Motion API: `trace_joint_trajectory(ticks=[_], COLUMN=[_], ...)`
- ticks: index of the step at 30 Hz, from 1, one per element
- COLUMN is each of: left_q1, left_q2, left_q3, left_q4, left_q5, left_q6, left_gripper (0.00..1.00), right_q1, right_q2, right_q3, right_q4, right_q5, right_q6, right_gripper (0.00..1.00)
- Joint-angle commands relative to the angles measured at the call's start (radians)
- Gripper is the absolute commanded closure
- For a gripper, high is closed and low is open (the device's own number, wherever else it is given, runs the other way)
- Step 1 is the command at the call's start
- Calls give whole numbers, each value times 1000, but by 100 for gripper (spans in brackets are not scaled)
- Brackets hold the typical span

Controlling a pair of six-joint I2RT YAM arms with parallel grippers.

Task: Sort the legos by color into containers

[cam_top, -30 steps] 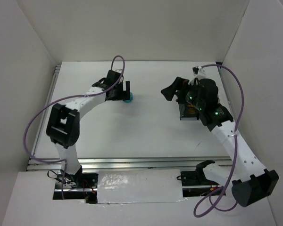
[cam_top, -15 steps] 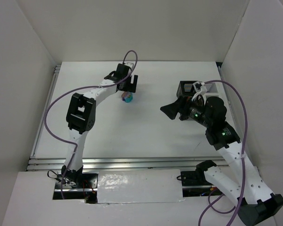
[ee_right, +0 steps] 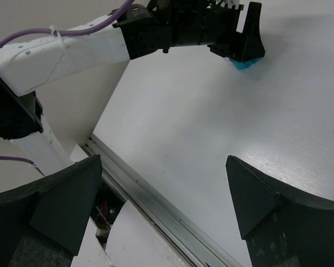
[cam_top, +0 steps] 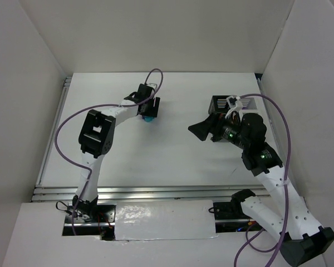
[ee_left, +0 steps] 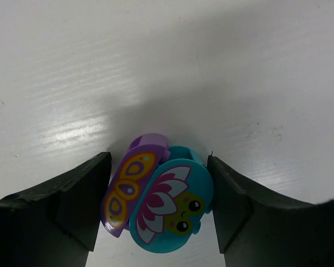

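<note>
A purple lego (ee_left: 128, 186) with a butterfly print and a teal lego (ee_left: 170, 206) with a flower face lie side by side on the white table. My left gripper (ee_left: 160, 203) straddles them, with a finger against each outer side. In the top view the left gripper (cam_top: 150, 108) covers the pair and only a bit of teal (cam_top: 149, 118) shows. My right gripper (cam_top: 203, 129) is open and empty, held above the table to the right. It also shows in the right wrist view (ee_right: 164, 206). The black container (cam_top: 220, 102) stands behind the right wrist, partly hidden.
A slatted side shows on the black bin. The white enclosure walls (cam_top: 39, 61) close in on the left, back and right. A metal rail (ee_right: 156, 203) runs along the near table edge. The left arm (ee_right: 72, 47) crosses the right wrist view.
The left gripper has come back down over the two legos, which lay uncovered half a second ago. The right arm swung off the black bin a second ago and has held still since.
</note>
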Motion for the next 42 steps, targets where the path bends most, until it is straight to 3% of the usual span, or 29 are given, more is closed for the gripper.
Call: trace_joint_trajectory(ticks=[1,2,3,5,9,13,15,19,27,42], left_q1=[-11,-14,-19,-23,-68,-213,-272,-341,-494,-543], left_q2=[-56,-85,-148,-224,-555,-820,-918,-1004,-1102,-1102], left_q3=[-80,-138,-166,-252,-471,-706,-748,-754,-720,-694], left_q4=[-27,-9,26,59,283,427,439,396,298,254], left_q5=[44,47,65,98,262,426,461,526,484,426], left_q6=[-47,-52,-60,-58,18,121,144,172,270,333], left_gripper=[84,88,99,100,100,100,100,100,100,100], right_q1=[7,7,7,4,-32,-41,-42,-27,42,272], right_q2=[25,33,48,63,111,145,172,195,109,138], right_q3=[-1,-1,-1,8,52,107,140,172,164,85], right_q4=[72,72,70,61,-5,-81,-133,-200,-229,-178], right_q5=[-34,-37,-32,-14,-1,-26,-64,-162,-146,-98], right_q6=[15,14,12,17,28,11,-4,-5,40,95], right_gripper=[0,0,0,0,0,0,0,0,1,12])
